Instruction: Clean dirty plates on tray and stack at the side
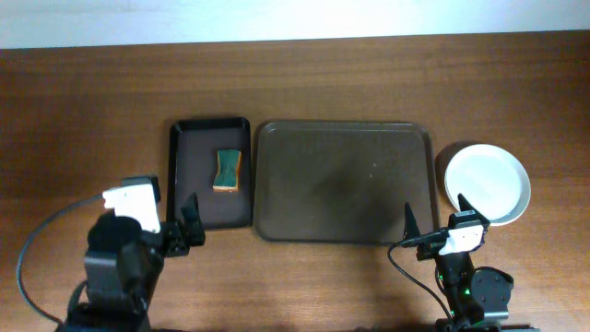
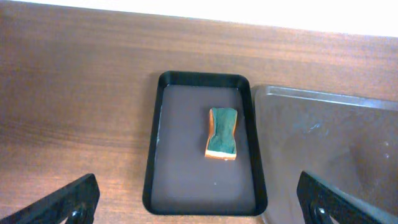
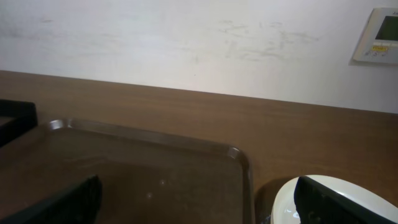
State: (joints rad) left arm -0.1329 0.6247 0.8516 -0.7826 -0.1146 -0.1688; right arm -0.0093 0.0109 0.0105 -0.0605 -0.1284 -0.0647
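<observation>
A large brown tray (image 1: 346,182) lies in the middle of the table and holds nothing; it shows in the left wrist view (image 2: 329,143) and right wrist view (image 3: 143,180). A white plate (image 1: 488,183) sits on the table to the right of the tray, also in the right wrist view (image 3: 323,199). A green and orange sponge (image 1: 227,171) lies in a small black tray (image 1: 209,172), seen too in the left wrist view (image 2: 222,133). My left gripper (image 1: 182,228) is open and empty near the black tray's front. My right gripper (image 1: 438,221) is open and empty near the brown tray's front right corner.
The small black tray (image 2: 205,146) stands just left of the brown tray. A pale wall with a wall control panel (image 3: 377,34) lies beyond the table's far edge.
</observation>
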